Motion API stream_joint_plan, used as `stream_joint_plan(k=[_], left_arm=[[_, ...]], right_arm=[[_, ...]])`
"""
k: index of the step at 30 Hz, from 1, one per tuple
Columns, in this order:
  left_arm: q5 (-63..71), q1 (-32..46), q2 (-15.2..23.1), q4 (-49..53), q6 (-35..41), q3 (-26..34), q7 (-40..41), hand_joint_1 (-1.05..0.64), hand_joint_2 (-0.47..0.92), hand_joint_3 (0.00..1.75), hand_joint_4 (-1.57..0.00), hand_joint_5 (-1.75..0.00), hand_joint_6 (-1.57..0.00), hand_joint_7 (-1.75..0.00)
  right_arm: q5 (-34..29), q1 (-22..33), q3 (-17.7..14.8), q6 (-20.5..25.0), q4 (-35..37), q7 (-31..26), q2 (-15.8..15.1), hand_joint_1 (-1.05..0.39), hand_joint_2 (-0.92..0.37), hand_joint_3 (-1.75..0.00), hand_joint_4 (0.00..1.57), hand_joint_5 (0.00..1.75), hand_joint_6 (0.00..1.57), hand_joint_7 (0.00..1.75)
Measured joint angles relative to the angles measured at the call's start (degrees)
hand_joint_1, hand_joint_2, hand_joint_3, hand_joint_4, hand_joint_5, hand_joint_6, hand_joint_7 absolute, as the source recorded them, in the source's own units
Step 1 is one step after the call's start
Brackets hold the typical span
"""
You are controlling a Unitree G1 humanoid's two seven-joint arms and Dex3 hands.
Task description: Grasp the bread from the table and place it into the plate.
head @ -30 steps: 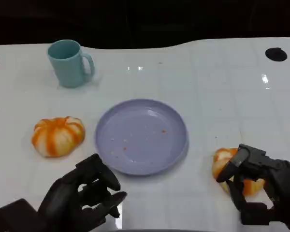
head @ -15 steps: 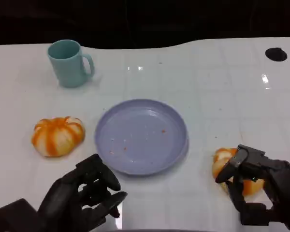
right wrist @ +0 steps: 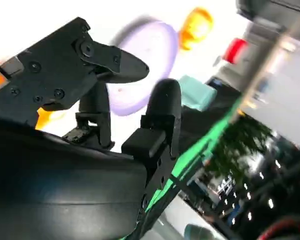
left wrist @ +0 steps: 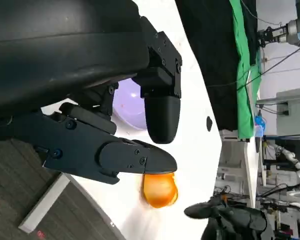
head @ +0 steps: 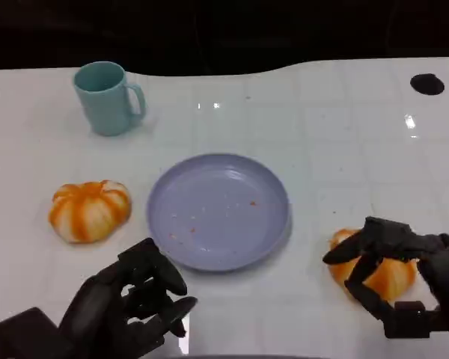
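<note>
An orange-and-white bread (head: 393, 278) lies at the table's front right, to the right of the lilac plate (head: 218, 211). My right hand (head: 428, 278) arches over it with fingers spread well above it; no grip shows. In the right wrist view the black fingers (right wrist: 97, 57) reach toward the plate (right wrist: 157, 47), with a bit of orange bread (right wrist: 44, 118) beneath them. A second bread (head: 90, 210) sits left of the plate. My left hand (head: 127, 307) rests low at the front left, fingers loosely apart, holding nothing. The left wrist view shows the plate (left wrist: 126, 102) and the right-side bread (left wrist: 160, 190).
A teal mug (head: 107, 98) stands at the back left, handle to the right. Black round holes (head: 427, 84) mark the table's far corners. The white table (head: 344, 149) is bare between plate and far edge.
My right hand has shifted slightly right and its fingers have spread, uncovering more of the bread. The left hand, plate, mug and other bread have stayed put.
</note>
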Motion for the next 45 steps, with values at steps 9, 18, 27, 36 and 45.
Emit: stream_joint_plan(k=[9,18,27,36,45], left_arm=[[0.0,0.0,0.0,0.0,0.1,0.0,0.0,-0.51,0.92,0.23,-0.65,-1.75,-0.45,-1.71],[0.6,0.0,0.0,-0.7,0.6,-0.4,0.0,-0.54,0.92,0.24,-0.66,-1.75,-0.45,-1.71],[1.2,0.0,-0.3,-0.7,0.6,-0.6,0.1,-0.56,0.92,0.23,-0.66,-1.75,-0.45,-1.70],[1.3,0.1,-0.7,-1.0,0.7,-0.7,0.1,-0.54,0.92,0.23,-0.66,-1.75,-0.45,-1.71],[1.4,0.1,-0.8,-1.0,0.7,-0.8,0.1,-0.54,0.92,0.23,-0.66,-1.75,-0.45,-1.72]], right_arm=[[-10.0,-0.1,-0.4,9.0,-11.0,5.3,-9.0,-0.45,-0.87,0.00,0.14,0.55,0.37,0.09],[-20.7,0.2,-1.2,15.4,-19.6,10.3,-14.9,-0.50,-0.83,0.00,0.07,0.47,0.34,0.03],[-29.2,-0.8,1.4,18.5,-21.4,12.8,-15.4,-0.46,-0.78,0.00,0.12,0.45,0.34,0.02],[-36.5,-3.3,5.6,18.2,-15.1,9.6,-14.9,-0.40,-0.74,0.00,0.20,0.40,0.38,0.02],[-42.6,-5.8,9.5,19.0,-7.5,4.2,-12.9,-0.40,-0.76,0.00,0.22,0.36,0.38,0.01]])
